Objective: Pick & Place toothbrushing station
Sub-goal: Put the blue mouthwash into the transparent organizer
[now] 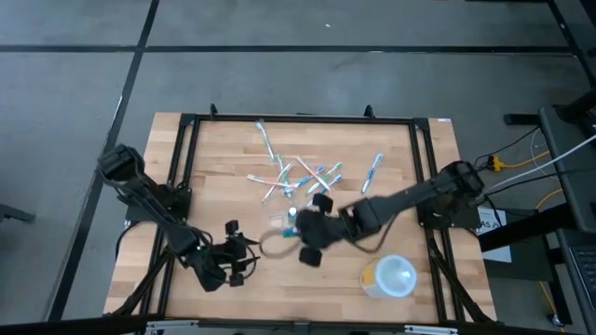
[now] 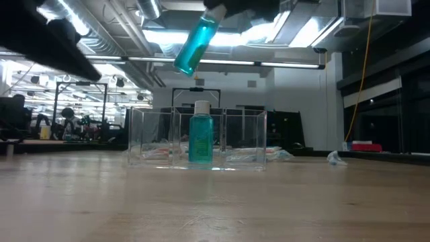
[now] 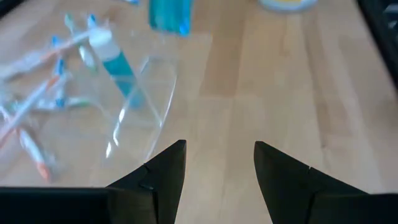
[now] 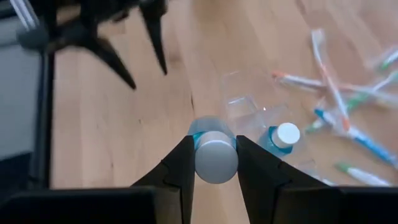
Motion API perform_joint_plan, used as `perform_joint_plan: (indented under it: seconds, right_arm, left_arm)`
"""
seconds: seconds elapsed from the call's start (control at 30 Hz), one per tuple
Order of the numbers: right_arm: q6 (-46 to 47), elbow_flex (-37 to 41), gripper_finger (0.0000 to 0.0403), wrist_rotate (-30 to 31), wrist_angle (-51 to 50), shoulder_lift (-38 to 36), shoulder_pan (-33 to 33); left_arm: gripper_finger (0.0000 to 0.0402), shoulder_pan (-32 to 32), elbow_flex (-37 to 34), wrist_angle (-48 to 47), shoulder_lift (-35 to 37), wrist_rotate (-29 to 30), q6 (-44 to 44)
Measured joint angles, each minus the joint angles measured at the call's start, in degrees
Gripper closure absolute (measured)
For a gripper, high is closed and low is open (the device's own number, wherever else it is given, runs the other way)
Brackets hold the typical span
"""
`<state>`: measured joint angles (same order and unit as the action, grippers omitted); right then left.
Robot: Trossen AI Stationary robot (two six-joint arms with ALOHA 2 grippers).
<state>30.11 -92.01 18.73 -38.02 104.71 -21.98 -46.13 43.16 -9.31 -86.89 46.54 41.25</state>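
The clear toothbrushing station (image 2: 198, 146) stands on the wooden table at mid-table, also in the high view (image 1: 277, 224). A teal bottle with a white cap (image 2: 201, 138) stands upright inside it. My right gripper (image 4: 216, 149) is shut on a second teal bottle (image 2: 196, 44) and hangs above the station. My left gripper (image 3: 217, 149) is open with nothing between its fingers. It hovers low over the table, on the near left side of the station (image 3: 140, 93), pointing toward it. My right gripper pinches the second teal bottle between its two fingers at the cap end (image 4: 216, 158). The fingers slant down from above. The bottle is lifted clear and tilted, its cap up by the gripper and its base (image 2: 185, 66) hanging lower, above the station.
Several toothbrushes (image 1: 298, 172) lie scattered on the table beyond the station. A round white and yellow container (image 1: 389, 276) stands near the front right. Bare wood lies between my left gripper (image 1: 244, 261) and the station. A black frame rims the table (image 1: 186, 121).
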Motion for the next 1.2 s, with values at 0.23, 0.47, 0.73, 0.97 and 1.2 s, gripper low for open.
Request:
perform_joint_plan:
  seconds: [0.23, 0.47, 0.73, 0.97, 1.2]
  right_arm:
    - [7.9, -4.5, 0.0306, -15.7, -7.5, -1.0, 6.6]
    - [16.5, -11.9, 0.0306, -22.8, -15.9, -1.1, 9.2]
    - [20.3, -12.3, 0.0306, -24.5, -21.2, 3.3, 11.1]
    - [15.3, -12.3, 0.0302, -20.0, -20.3, 8.2, 10.3]
    - [20.9, -12.3, 0.0298, -21.0, -20.4, 8.4, 9.5]
  left_arm:
    - [0.0217, -1.1, 0.0, -1.3, -1.7, -2.8, 5.1]
    - [0.0217, -4.4, 0.0, 8.8, -1.7, -2.7, -1.3]
    - [0.0217, -6.5, 0.0, 16.4, -1.7, 5.3, -10.8]
    - [0.0217, -6.4, 0.0, 15.7, -1.7, 7.7, -8.7]
    - [0.0217, -6.7, 0.0, 15.0, -1.7, 9.1, -6.5]
